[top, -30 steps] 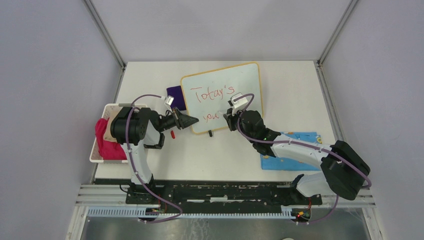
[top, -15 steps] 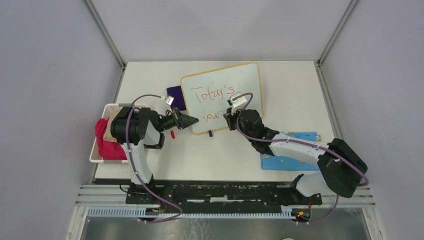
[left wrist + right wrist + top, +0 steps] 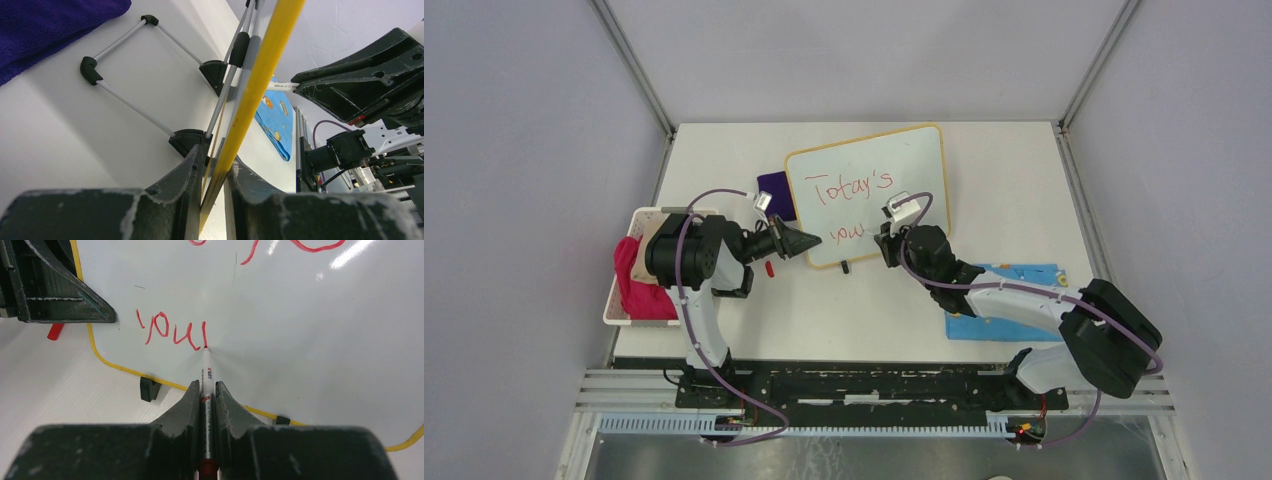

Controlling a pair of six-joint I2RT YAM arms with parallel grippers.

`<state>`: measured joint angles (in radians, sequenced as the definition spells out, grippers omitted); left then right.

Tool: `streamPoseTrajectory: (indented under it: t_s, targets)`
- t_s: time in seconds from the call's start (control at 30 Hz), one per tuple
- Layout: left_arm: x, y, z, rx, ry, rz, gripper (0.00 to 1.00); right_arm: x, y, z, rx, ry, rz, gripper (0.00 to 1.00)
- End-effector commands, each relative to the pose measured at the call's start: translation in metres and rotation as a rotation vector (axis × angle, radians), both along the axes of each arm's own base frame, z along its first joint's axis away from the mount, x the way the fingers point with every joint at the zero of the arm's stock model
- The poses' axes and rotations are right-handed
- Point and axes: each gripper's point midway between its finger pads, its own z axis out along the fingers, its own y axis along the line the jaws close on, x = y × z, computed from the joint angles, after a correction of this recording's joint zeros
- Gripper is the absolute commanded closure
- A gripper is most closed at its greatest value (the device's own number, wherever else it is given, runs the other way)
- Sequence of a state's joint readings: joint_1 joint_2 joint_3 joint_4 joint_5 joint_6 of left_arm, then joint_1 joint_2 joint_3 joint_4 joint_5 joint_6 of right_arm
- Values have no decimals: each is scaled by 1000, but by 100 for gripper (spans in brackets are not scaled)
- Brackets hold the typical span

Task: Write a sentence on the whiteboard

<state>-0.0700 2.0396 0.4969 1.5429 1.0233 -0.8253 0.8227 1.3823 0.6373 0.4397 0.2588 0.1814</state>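
Observation:
The whiteboard [image 3: 909, 160], white with a yellow frame, stands tilted on the table. Red words of the sentence [image 3: 848, 188] read "Totay's" above "you" plus one fresh upright stroke [image 3: 170, 332]. My left gripper [image 3: 817, 243] is shut on the board's yellow lower-left edge [image 3: 260, 75], one finger on each face. My right gripper [image 3: 205, 386] is shut on a red marker [image 3: 207, 374]. Its tip touches the board [image 3: 310, 310] at the foot of that last stroke. In the top view the right gripper [image 3: 887, 240] sits at the board's near edge.
A white basket [image 3: 617, 300] with a pink cloth is at the left. A purple cloth [image 3: 773, 186] lies behind the board, a blue patterned cloth [image 3: 1019, 300] at the right. A red cap [image 3: 770, 268] lies near the left gripper. The board's wire stand [image 3: 135, 105] props it.
The right gripper has slid a little toward the near edge with the marker, drawing a new stroke after "you". The left arm and board have not moved.

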Motion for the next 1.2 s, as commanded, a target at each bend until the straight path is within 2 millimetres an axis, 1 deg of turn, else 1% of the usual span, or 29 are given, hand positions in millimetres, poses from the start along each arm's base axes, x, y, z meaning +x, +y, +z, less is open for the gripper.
streamPoseTrajectory:
  t_s: [0.0,0.13,0.5,0.8,0.93,1.17]
  targets:
    - [4,0,12,-32,-74,20,98,2,-10,0,7,-8,-38,100]
    - [4,0,12,-32,-75,21,98,1,-10,-1,14,-3,-34,100]
    - [4,0,12,-32,-74,21,98,12,3,22,39,-38,-29,100]
    - [4,0,11,-32,-72,18,98,17,5,31,44,-55,-35,100]
    - [4,0,12,-32,-74,19,98,20,3,34,43,-61,-45,100]
    - [4,0,12,-33,-73,18,98,24,-8,34,38,-64,-74,100]
